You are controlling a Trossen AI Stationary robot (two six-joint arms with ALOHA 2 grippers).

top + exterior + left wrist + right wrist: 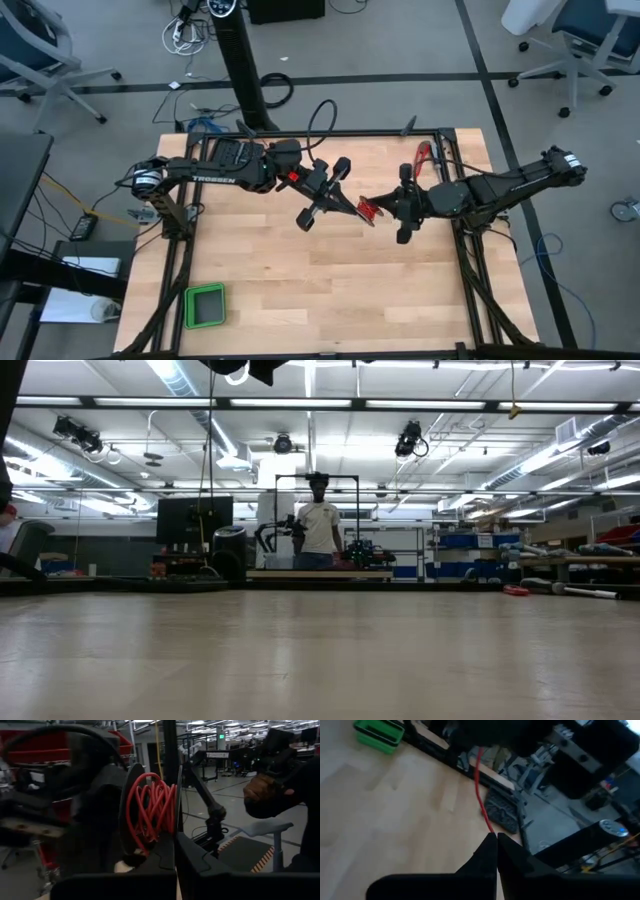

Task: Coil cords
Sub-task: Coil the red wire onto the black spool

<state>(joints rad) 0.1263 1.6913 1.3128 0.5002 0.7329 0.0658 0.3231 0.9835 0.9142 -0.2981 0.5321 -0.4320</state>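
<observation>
The red cord is wound on a small spool with dark round sides, held in the air over the table's middle, between my two grippers. In the high view the cord is a red spot. My left gripper reaches in from the left and is shut at the spool, its fingertips meeting just below the loops. My right gripper comes from the right and is shut on a single strand, which runs straight from its tips toward the dark left gripper. My left gripper pinches the rim of the spool's side between its two shut fingers, which lie level and come from the table's left. The loops stand upright past the fingertips, clear of the table. My right gripper pinches one strand of the cord at its fingertips, coming from the table's right and slanting slightly down. The strand runs nearly straight from the tips to the spool, clear of the table.
A green tray sits near the table's front left corner. A red-handled tool lies at the far right by the frame. Black frame rails run along the table's sides. A person stands far behind the table.
</observation>
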